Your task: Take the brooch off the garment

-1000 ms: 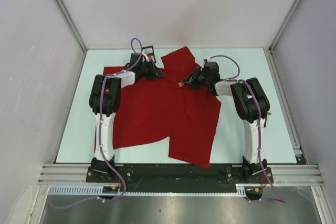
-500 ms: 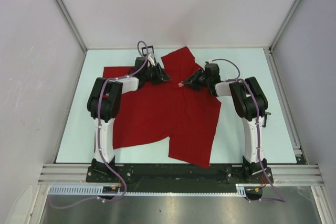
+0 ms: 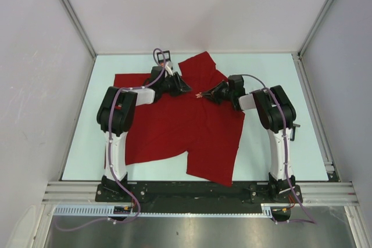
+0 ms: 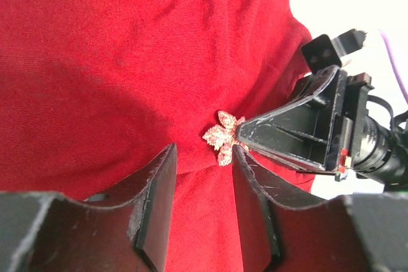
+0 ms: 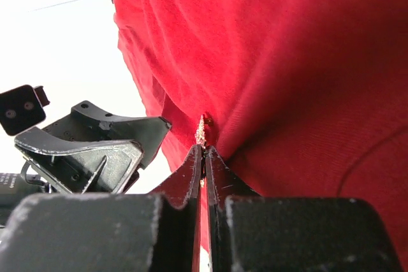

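Your R pincer is nipped narrow on the brooch, a small pale, glittery, leaf-shaped piece right at its tips, sitting on the plain red garment. Your L pincer stands apart w/ a clear gap, holding nothing, w/ the brooch just ahead of its tips. The garment lies spread on the worktop.

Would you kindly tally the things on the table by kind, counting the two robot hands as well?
Red T-shirt: 1
Brooch: 1
Robot hands: 2 (left hand, right hand)
Black box: 1
Small black tool: 1
Total: 6
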`<state>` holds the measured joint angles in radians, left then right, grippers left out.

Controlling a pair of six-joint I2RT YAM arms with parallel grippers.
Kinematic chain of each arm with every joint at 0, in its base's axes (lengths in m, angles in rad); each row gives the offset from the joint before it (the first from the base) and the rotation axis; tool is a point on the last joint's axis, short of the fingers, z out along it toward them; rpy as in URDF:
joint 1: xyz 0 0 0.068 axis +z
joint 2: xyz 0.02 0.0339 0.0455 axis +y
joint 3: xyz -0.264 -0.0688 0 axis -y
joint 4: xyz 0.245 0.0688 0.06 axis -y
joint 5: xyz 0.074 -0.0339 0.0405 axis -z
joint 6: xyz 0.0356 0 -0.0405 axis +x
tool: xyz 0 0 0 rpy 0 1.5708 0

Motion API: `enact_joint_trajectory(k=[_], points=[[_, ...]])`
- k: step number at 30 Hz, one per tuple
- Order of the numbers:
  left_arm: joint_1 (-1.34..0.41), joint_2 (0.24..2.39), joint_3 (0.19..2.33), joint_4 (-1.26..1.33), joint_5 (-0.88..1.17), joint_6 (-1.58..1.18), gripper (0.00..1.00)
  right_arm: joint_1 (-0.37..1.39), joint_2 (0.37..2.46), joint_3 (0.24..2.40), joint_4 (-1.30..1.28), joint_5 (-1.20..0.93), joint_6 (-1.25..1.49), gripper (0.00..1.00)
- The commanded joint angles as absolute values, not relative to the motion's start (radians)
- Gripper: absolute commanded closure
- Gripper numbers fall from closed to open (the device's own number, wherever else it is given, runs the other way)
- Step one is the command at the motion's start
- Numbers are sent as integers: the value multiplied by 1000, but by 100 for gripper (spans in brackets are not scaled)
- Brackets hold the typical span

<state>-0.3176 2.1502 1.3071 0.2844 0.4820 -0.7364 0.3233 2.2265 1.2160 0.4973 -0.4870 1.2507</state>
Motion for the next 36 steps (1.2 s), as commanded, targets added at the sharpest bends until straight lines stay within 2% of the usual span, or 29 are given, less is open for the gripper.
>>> enact_joint_trajectory(k=[1,14,21,25,28,30,32,36], points=[[-313,2118,1304,331,480,-746,55,333,2238,1195,606,-526,1333,100],[-296,2062,1307,296,456,-732,54,341,2195,1193,669,-580,1390,97],[-293,1844,1235,204,385,-710,51,347,2114,1193,612,-604,1327,97],[-295,1680,1146,124,397,-742,51,351,2037,1193,546,-623,1154,98],[-298,1561,1050,94,474,-785,50,367,1956,1192,471,-666,927,99],[-299,1497,993,60,492,-808,50,397,1875,1192,349,-666,680,100],[-298,1398,911,48,555,-819,49,428,1812,1190,191,-602,433,100],[-301,1221,824,8,613,-834,48,544,1682,1164,57,-485,134,100]])
